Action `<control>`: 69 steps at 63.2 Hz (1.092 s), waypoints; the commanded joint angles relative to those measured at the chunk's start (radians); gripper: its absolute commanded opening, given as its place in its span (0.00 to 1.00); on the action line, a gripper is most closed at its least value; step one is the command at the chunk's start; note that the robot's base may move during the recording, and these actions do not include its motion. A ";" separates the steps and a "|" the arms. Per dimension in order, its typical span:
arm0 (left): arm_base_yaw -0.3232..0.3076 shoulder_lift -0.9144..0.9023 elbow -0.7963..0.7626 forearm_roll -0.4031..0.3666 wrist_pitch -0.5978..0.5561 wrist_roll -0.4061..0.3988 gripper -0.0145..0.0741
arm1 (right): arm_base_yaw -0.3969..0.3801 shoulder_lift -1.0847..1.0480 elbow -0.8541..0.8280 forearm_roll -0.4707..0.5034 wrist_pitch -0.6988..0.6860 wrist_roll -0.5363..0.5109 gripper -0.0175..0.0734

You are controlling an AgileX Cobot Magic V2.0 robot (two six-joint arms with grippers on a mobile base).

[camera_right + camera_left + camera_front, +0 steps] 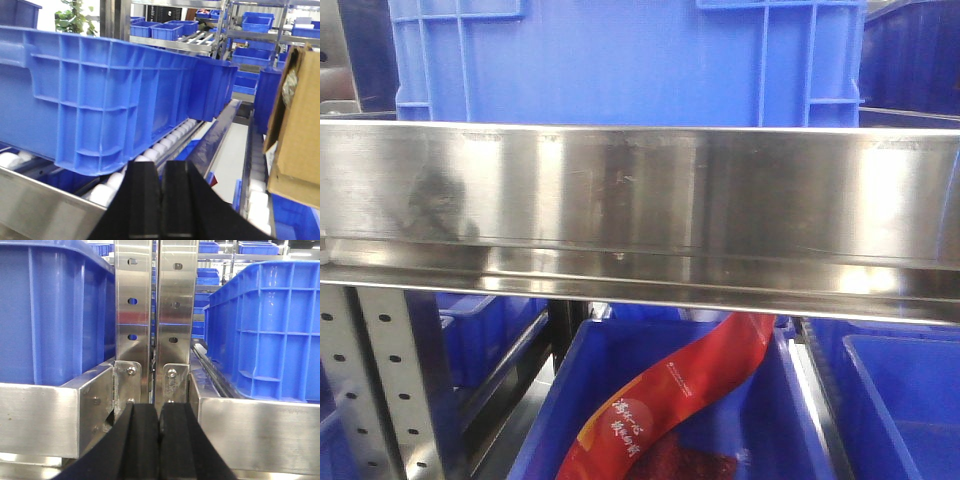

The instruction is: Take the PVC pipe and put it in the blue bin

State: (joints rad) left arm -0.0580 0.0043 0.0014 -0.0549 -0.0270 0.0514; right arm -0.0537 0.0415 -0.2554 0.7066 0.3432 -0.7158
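PVC pipe cannot be made out in any of the three views, so where it lies cannot be told. Blue bins fill the rack instead. In the front view, a blue bin (620,60) stands on an upper shelf behind a broad steel rail (640,190) that runs across the whole frame. Below the rail, a second blue bin (670,420) holds a red printed bag (670,400) lying slantwise, its upper end rising toward the rail. Another bin (905,400) sits just beside it on the right, and a perforated steel upright (365,390) stands at lower left.

The left tool (159,440) faces a pair of steel uprights (155,315) with slotted holes; its two black fingers (140,445) are pressed together with only a thin seam between them and nothing gripped. A blue crate (50,315) stands to its left and another (270,330) to its right, both on steel-edged shelves.

The right tool (162,200) is likewise closed, fingers (145,200) touching, empty. Ahead of it a large blue crate (100,95) rests on white rollers (165,145). A cardboard box (295,130) stands at the right edge, and more blue bins on shelving (250,25) fill the background.
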 commanded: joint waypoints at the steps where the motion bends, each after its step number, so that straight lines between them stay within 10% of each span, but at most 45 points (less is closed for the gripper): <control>1: 0.005 -0.004 -0.001 -0.004 -0.016 -0.002 0.04 | -0.004 -0.005 0.014 -0.029 -0.056 0.000 0.01; 29: 0.005 -0.004 -0.001 -0.004 -0.016 -0.002 0.04 | -0.004 -0.005 0.032 -0.411 -0.116 0.466 0.01; 69: 0.005 -0.004 -0.001 -0.004 -0.016 -0.002 0.04 | -0.066 -0.041 0.174 -0.603 -0.263 0.687 0.01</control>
State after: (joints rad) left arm -0.0580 0.0043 0.0014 -0.0549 -0.0270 0.0514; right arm -0.1135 0.0021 -0.1050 0.1277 0.1316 -0.0566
